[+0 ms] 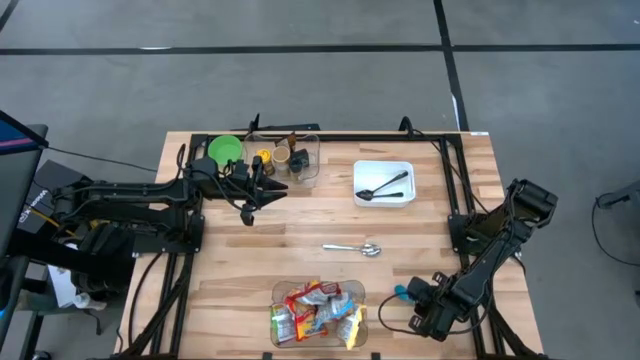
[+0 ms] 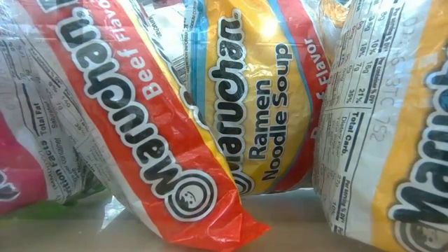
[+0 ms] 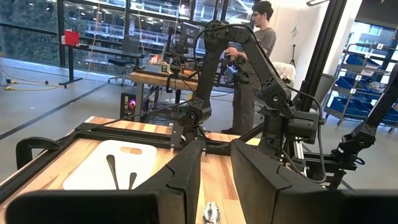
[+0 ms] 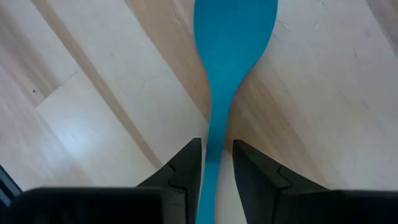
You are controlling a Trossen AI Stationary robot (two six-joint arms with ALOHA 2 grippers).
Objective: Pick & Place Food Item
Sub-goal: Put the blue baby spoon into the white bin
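Several ramen packets [image 1: 318,312] lie in a clear bin [image 1: 281,294] at the table's near edge; the low view shows an orange beef packet [image 2: 150,133] leaning on a yellow one [image 2: 262,105]. My right gripper [image 4: 217,155] points down at the near right, over a blue spoon [image 4: 233,43] lying on the wood. Its fingers stand close on either side of the spoon's handle [image 4: 214,140], slightly apart, with slivers of table showing between. In the high view only the spoon's blue end [image 1: 400,292] shows beside it. My left gripper [image 3: 216,162] hangs level at the far left, narrowly open and empty.
A white tray [image 1: 384,199] with black utensils sits far right of centre, a metal spoon [image 1: 352,248] lies mid-table, and a clear box [image 1: 305,172] of cups stands beside a green bowl [image 1: 225,150] at the far edge. A person stands beyond the table.
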